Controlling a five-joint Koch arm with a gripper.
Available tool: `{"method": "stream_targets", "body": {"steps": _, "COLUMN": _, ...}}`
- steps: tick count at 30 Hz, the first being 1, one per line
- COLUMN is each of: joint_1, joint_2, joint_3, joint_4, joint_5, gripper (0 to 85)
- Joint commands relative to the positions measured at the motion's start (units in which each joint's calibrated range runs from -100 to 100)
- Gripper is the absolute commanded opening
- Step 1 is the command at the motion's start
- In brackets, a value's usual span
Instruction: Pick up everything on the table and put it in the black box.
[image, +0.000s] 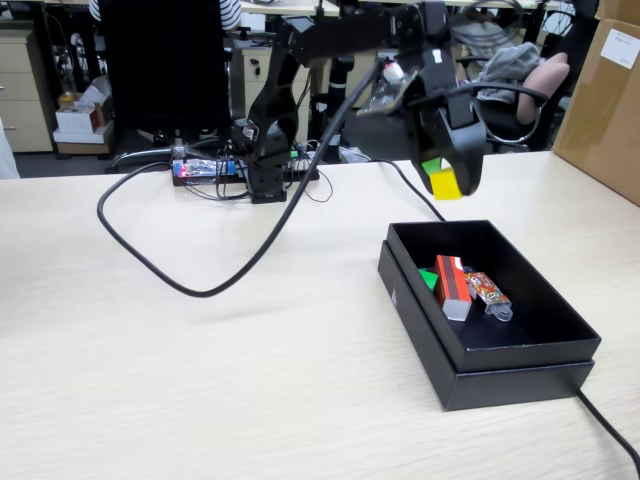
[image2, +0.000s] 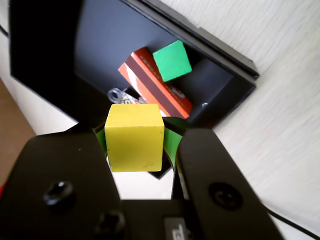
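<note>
My gripper (image: 446, 183) hangs in the air just above the far edge of the black box (image: 560, 352), shut on a small yellow cube (image: 445, 183). In the wrist view the yellow cube (image2: 135, 137) is clamped between the green-padded jaws of the gripper (image2: 136, 140). Inside the black box (image2: 100, 45) lie the red block (image2: 155, 90) with a green cube (image2: 172, 60) resting against it. The fixed view shows the red block (image: 452, 285) and the green cube (image: 428, 278) at the box's left inner side.
An orange patterned packet (image: 489, 293) lies in the box beside the red block. A thick black cable (image: 200, 285) loops over the table (image: 200, 400) left of the box. The arm's base (image: 268, 170) and a board with wires stand at the table's far edge.
</note>
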Motion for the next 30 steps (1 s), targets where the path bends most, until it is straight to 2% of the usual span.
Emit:
{"method": "stream_targets", "body": {"steps": 1, "joint_1": 0.2, "joint_2": 3.0, "joint_3": 3.7, "joint_4": 6.2, "joint_5": -0.1, "gripper": 9.4}}
{"method": "stream_targets", "body": {"steps": 8, "joint_1": -0.4, "joint_2": 11.7, "joint_3": -7.4, "joint_4": 15.4, "joint_5": -0.5, "gripper": 10.5}}
{"method": "stream_targets", "body": {"steps": 11, "joint_1": -0.5, "joint_2": 11.5, "joint_3": -8.9, "joint_4": 15.6, "joint_5": -0.7, "gripper": 21.0}}
{"method": "stream_targets", "body": {"steps": 13, "joint_1": -0.6, "joint_2": 9.6, "joint_3": -8.5, "joint_4": 15.6, "joint_5": -0.9, "gripper": 25.5}}
{"method": "stream_targets", "body": {"steps": 15, "joint_1": -0.8, "joint_2": 7.7, "joint_3": -7.9, "joint_4": 15.6, "joint_5": -0.9, "gripper": 26.3}}
{"method": "stream_targets", "body": {"steps": 18, "joint_1": -0.8, "joint_2": 2.2, "joint_3": -7.0, "joint_4": 15.6, "joint_5": -1.3, "gripper": 35.0}}
{"method": "stream_targets", "body": {"steps": 25, "joint_1": -1.0, "joint_2": -10.4, "joint_3": -1.1, "joint_4": 12.4, "joint_5": -1.4, "gripper": 35.0}}
{"method": "stream_targets", "body": {"steps": 30, "joint_1": -3.0, "joint_2": -17.4, "joint_3": 3.9, "joint_4": 9.9, "joint_5": -1.4, "gripper": 35.0}}
